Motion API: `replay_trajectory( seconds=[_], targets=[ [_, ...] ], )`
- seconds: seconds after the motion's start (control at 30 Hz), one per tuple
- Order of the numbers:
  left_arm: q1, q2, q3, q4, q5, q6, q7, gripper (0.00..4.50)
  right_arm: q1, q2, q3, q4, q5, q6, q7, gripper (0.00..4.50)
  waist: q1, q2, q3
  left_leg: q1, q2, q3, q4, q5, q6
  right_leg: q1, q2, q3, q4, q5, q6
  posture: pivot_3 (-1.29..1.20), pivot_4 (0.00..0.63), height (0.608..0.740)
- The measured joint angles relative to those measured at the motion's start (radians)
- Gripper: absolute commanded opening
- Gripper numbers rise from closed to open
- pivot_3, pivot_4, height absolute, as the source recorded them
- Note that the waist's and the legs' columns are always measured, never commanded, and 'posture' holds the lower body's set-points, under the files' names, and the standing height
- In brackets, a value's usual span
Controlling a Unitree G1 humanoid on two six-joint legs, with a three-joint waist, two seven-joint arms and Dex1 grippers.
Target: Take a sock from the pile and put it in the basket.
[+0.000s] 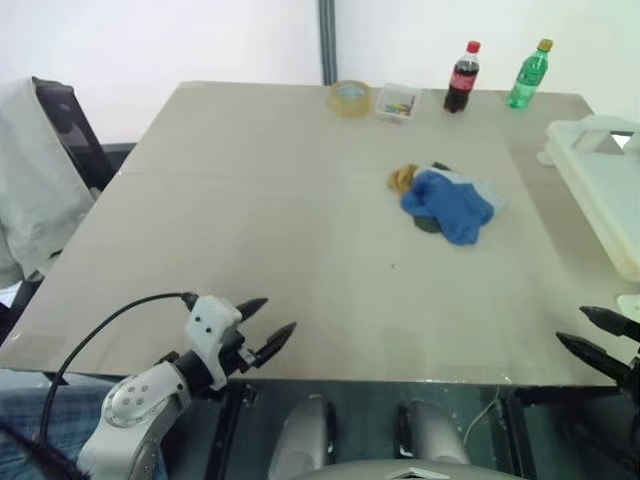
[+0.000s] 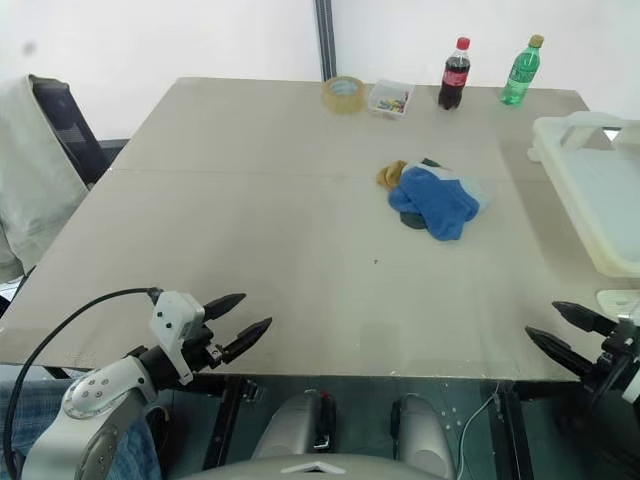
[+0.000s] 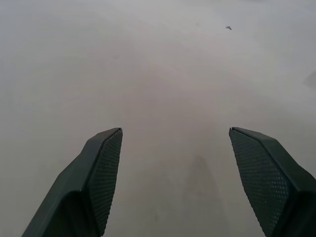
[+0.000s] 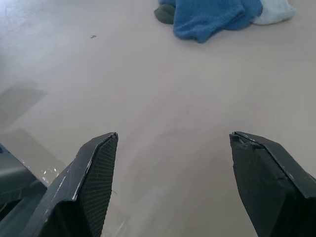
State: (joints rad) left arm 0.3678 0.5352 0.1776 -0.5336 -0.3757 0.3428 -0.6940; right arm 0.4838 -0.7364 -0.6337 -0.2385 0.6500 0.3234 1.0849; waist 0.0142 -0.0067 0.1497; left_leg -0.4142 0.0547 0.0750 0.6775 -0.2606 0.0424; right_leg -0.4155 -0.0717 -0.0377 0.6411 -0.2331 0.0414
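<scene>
We take the table (image 1: 250, 250) as our landmark. The pile (image 1: 445, 203) of socks lies on its right half, past the middle toward the far edge, the blue sock on top with mustard and grey peeking out beside it. The basket (image 1: 600, 190) sits at the table's right edge, just beside the pile and a little apart from it. Our left gripper (image 1: 262, 326) hovers at the near-left edge, fingers spread and empty. Our right gripper (image 2: 568, 334) hangs at the near-right corner, likewise spread wide and holding nothing. From the right gripper the pile lies ahead and slightly left; we judge this arm nearer, and nearer the basket too.
</scene>
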Motion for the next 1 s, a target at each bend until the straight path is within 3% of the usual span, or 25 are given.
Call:
replay_trajectory(
  seconds=[0.23, 0.83, 1.0],
  targets=[
    [0.028, 0.007, 0.013, -0.089, -0.042, 0.033, 0.022, 3.7, -0.094, -0.041, 0.049, 0.068, -0.026, -0.008, 0.04, 3.69, 0.002, -0.003, 0.002, 0.0, 0.0, 0.002, -0.002, -0.001, 0.001, -0.001, 0.001, 0.002, -0.001, 0.002, -0.004, 0.0, 0.15, 0.74],
    [0.041, 0.02, 0.013, -0.092, -0.037, 0.02, 0.039, 3.7, -0.128, -0.04, 0.086, 0.094, -0.062, -0.011, 0.034, 3.69, 0.001, -0.003, 0.002, 0.001, 0.0, 0.003, -0.002, 0.0, 0.001, -0.001, 0.002, 0.003, 0.0, 0.001, -0.002, 0.0, 0.15, 0.74],
    [0.041, 0.04, 0.016, -0.092, -0.06, 0.016, 0.004, 3.7, -0.191, -0.038, 0.135, 0.095, -0.121, -0.006, -0.041, 3.69, -0.002, -0.004, 0.002, 0.001, 0.0, 0.004, -0.001, 0.0, 0.001, -0.001, 0.002, 0.003, 0.0, 0.001, -0.002, 0.0, 0.15, 0.74]
  ],
)
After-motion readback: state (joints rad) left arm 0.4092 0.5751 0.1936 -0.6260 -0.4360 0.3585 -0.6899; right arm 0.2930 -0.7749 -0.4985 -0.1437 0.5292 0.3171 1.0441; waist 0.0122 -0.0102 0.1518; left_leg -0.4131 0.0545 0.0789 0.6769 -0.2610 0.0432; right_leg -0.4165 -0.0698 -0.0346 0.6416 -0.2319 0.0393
